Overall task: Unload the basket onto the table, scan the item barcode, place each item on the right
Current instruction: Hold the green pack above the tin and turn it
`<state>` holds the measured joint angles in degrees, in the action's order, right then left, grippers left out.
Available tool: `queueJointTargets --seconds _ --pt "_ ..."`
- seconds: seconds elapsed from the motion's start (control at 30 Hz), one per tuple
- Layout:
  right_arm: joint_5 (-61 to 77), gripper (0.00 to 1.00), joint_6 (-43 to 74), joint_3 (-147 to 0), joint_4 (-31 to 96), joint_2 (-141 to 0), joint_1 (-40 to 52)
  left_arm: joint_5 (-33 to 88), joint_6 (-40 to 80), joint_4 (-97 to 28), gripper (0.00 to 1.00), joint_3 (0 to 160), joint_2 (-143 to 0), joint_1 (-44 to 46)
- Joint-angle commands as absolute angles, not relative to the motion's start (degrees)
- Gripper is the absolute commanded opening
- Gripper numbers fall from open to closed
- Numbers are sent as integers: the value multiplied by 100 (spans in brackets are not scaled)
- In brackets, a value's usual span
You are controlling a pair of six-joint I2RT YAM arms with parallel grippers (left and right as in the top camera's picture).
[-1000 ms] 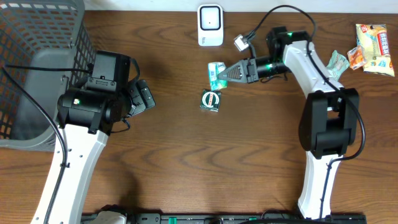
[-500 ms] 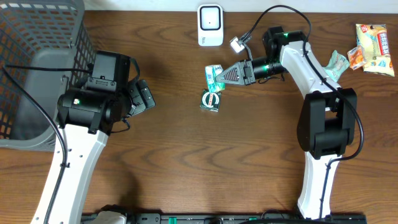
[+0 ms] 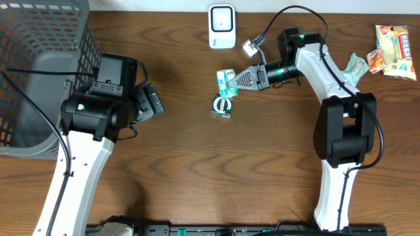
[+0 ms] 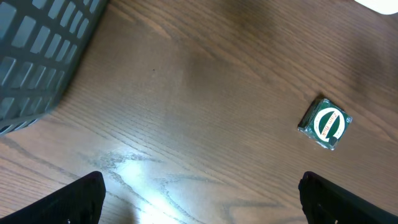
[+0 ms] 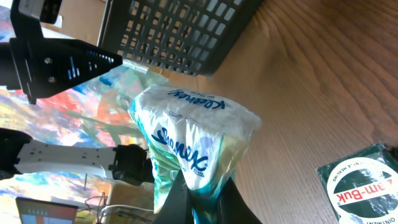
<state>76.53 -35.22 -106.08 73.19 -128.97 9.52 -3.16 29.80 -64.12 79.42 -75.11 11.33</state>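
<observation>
Overhead: right gripper (image 3: 235,80) is clamped on the tissue pack (image 3: 226,80), holding it just on the robot side of the scanner (image 3: 222,26), near it but not over its window. The green packet (image 3: 223,105) lies on the table further from the scanner, along the same line. Left gripper (image 3: 149,101) is spread wide and empty, well off the scanner's left-arm side, by the basket (image 3: 39,46).

Left wrist: jaws apart with nothing between them. I see only the green packet, a basket corner and a corner of the scanner.

Right wrist: fingertips (image 5: 194,200) pinch the pack's gathered end, and the pack is clear of the table. I can't spot a barcode here.

My read: the pick is done and presenting is in progress. What's left is facing the code to the scanner and getting a read. I can't tell whether one has registered.
</observation>
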Motion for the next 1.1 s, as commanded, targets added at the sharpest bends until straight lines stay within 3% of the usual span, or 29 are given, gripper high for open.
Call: queueJointTargets --seconds 0.0,1.07 --pt "7546 1 -3647 -10678 7306 -12733 987 -370 2987 -6431 98 7961 -7491 1109" --pt "7533 1 -3627 -10678 7199 -12733 974 -370 2987 -6431 98 7961 -7491 1109"
